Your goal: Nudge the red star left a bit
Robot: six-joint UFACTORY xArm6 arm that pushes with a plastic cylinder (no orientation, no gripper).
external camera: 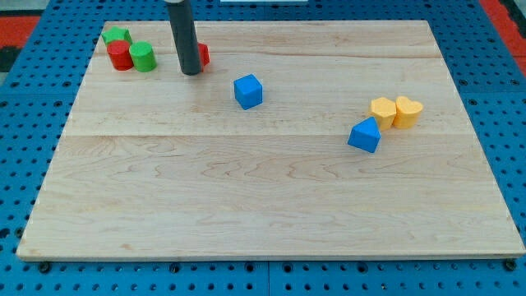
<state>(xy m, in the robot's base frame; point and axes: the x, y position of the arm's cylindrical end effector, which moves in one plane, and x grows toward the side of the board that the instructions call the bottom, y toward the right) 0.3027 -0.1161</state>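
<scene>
The wooden table (271, 197) fills nearly the whole view, its top lying flat and smooth. My rod comes down from the view's top, and my tip (191, 72) rests on the wood near the upper left. My end effector is only this plain rod, with nothing to spread or pinch, so it holds nothing.

The red star (203, 55) sits just behind the rod on the view's right, mostly hidden by it; only a red edge shows, so I take its shape from the task. Whether it touches the rod I cannot tell.

To the view's left stand a red cylinder (120, 56), a green cylinder (143, 57) and a green block (117, 36), bunched together. A blue cube (248, 90) lies right of my tip. Far right are a blue block (365, 135) and two yellow blocks (384, 111) (408, 111).

I judge the star light, stiff and easy to slide. It should be pushed low on its right side, gently and through its middle, or it may spin.
</scene>
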